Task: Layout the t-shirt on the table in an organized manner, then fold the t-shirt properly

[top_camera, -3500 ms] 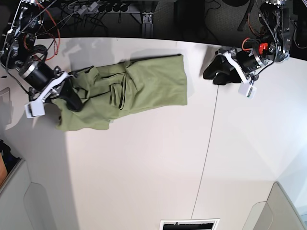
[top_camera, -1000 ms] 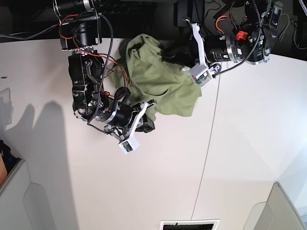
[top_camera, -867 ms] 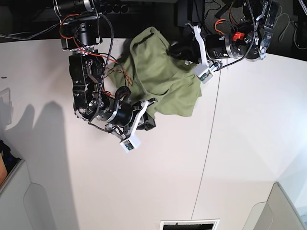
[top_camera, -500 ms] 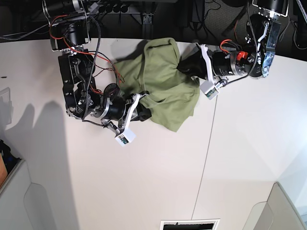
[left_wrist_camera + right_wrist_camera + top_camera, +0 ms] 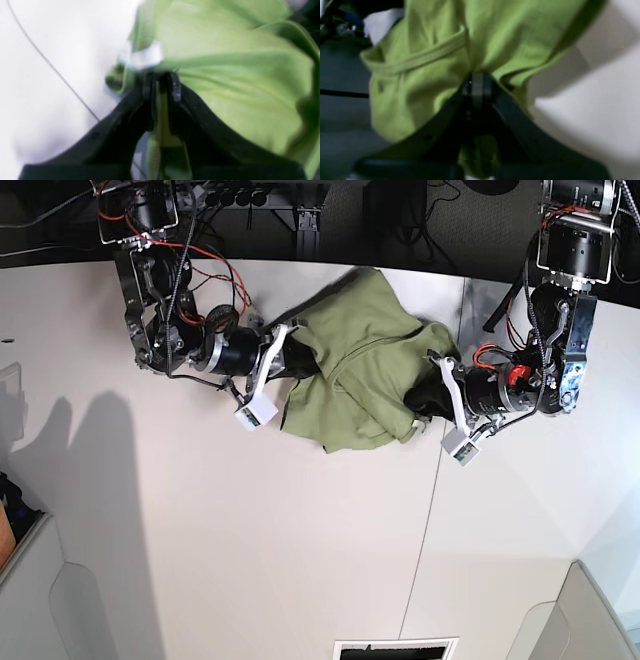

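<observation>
The olive green t-shirt (image 5: 355, 370) hangs bunched between my two grippers over the far middle of the white table (image 5: 250, 530). My right gripper (image 5: 298, 360) pinches its left edge. In the right wrist view this gripper (image 5: 477, 83) is shut on a fold of the t-shirt (image 5: 432, 82) below a ribbed band (image 5: 420, 58). My left gripper (image 5: 418, 397) holds the shirt's right lower edge. Seen from the left wrist, it (image 5: 161, 83) is shut on the cloth (image 5: 237, 75) next to a small white tag (image 5: 140, 56).
A thin dark seam (image 5: 425, 540) runs across the table just right of the shirt. Grey bins sit at the near left corner (image 5: 30, 600) and near right corner (image 5: 590, 620). Cables and dark gear lie beyond the far edge. A vent slot (image 5: 395, 648) is at the near edge.
The left gripper has swung from the far edge toward the near side, dragging the shirt's right edge with it. The right gripper has moved toward the far edge. The shirt has turned between them.
</observation>
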{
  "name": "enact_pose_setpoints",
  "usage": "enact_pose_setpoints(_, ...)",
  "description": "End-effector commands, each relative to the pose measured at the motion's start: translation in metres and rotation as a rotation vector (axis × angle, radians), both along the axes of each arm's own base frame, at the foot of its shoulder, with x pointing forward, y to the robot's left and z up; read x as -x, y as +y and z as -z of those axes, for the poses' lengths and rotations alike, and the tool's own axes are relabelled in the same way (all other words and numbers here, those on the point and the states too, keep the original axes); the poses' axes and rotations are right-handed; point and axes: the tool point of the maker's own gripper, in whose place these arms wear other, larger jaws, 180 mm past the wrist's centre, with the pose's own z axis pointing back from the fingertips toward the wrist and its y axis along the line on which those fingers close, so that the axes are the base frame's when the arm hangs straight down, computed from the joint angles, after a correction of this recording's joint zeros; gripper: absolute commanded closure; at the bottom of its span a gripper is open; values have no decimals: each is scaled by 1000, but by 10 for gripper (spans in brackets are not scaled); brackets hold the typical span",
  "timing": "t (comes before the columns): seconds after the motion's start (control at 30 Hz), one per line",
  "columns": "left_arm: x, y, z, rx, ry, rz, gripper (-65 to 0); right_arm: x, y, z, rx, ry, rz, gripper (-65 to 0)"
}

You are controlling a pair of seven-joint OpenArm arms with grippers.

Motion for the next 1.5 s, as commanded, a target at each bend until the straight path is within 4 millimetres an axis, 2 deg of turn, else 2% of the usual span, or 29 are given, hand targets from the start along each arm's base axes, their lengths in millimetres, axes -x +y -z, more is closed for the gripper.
enact_pose_setpoints(0.0,-18,-2,-16,25,-52,-6,-91,-1,1,-8,-7,-31,-19,0)
enact_pose_setpoints(0.13,-26,-15,-15,33,-47,18,-91,11,13,-14,-39,-33,-22,0)
enact_pose_setpoints(0.23,-28,-25,-14,1,-54,69,-91,19,29,-21,-84,-29,-21,0)
enact_pose_setpoints(0.37,-38,-31,-24,-9,-81,96,-91,18,40,-28,-114,-35,-17,0)
enact_pose_setpoints(0.53,-40,-29,-57,47,-99,120,-91,8,31,-38,-88,-90,4,0)
enact_pose_setpoints(0.7,-19,-16,-87,30,-123,196,-91,-7,9,-57,-55,-166,53,0)
enact_pose_setpoints(0.83,9,-6,-93,-35,-139,258,-91,-9,-18,-56,2,-186,78,0)
enact_pose_setpoints(0.93,37,6,-88,-74,-114,277,-91,5,-42,-48,65,-180,77,0)
enact_pose_setpoints(1.13,95,36,-78,-119,-21,244,-91,54,-72,-33,157,-135,27,0)
enact_pose_setpoints(1.27,136,49,-73,-136,43,216,-91,93,-87,-25,211,-84,-18,0)
enact_pose_setpoints(1.47,213,69,-34,-211,240,206,-91,150,-103,-10,265,25,-77,0)
